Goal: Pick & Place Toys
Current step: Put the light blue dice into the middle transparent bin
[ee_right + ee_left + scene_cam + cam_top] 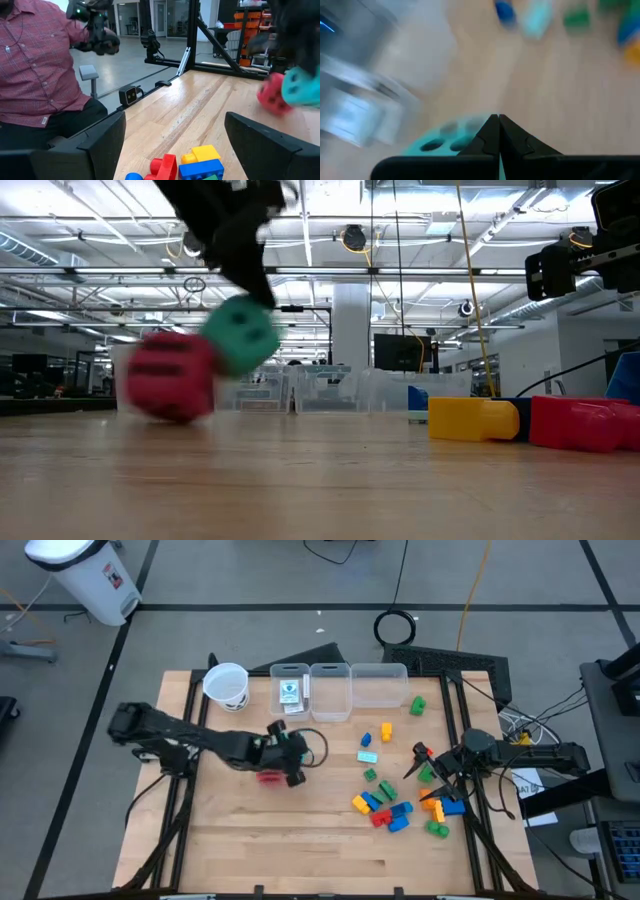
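— Status on your left gripper [293, 753]?

— You've got it clamped on the soft teal die [238, 334], lifted clear of the table [270, 830]. The low view shows that die hanging off the wood, with the red die [170, 376] just beside it and lower, on the move at the tabletop. From above, the red die [271, 777] peeks out right under your gripper, on the side away from the bins.

— And the bins?

— Three clear plastic bins [330, 692] sit in a row along the far edge. A white card pack [290, 692] lies in the bin nearest the white paper cup [227, 686]; the other two look bare.

— Right arm?

— Your right gripper [422, 764] rests at the right side of the brick pile, fingers spread apart, nothing between them. Plastic bricks [385, 810] lie scattered between the red die and that gripper, with one green brick [418, 705] up near the last bin. A person in a red plaid shirt [35, 65] sits beyond the table edge in your right wrist view.
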Controlling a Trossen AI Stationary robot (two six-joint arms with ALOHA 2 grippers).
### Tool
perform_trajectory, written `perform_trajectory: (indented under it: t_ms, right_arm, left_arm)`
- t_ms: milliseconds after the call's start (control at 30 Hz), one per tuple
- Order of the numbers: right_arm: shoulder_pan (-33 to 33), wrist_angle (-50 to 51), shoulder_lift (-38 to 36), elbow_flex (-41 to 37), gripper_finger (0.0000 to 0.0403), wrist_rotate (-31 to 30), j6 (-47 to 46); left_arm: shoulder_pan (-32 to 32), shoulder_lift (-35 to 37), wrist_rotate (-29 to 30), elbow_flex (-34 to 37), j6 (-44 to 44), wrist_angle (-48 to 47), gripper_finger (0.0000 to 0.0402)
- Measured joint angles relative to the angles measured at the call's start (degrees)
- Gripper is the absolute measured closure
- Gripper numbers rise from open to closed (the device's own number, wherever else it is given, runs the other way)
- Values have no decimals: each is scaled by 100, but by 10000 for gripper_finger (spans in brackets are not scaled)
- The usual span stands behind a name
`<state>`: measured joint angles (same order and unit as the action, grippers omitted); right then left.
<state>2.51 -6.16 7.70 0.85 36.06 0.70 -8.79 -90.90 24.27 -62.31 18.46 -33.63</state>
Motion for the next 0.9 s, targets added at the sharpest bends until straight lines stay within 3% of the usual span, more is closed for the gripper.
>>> perform_trajectory:
  t_ms: [133,333,500,733,900]
  right_arm:
    - [1,-1,-2,2,89,-1,1]
    - [-1,1,0,2,88,2,1]
    - [0,5,2,2,89,2,1]
    - [-1,7,7,2,88,2,-1]
    - [0,7,7,2,88,2,-1]
  left_arm:
    - [204,-530,-813,71,-201,358,401]
    - [311,-1050,-1076,53,-238,483,401]
    - [259,-953,-1236,16,-334,758,401]
    - [59,165,-816,16,-211,435,396]
    - [-46,1067,-599,18,908,-81,365]
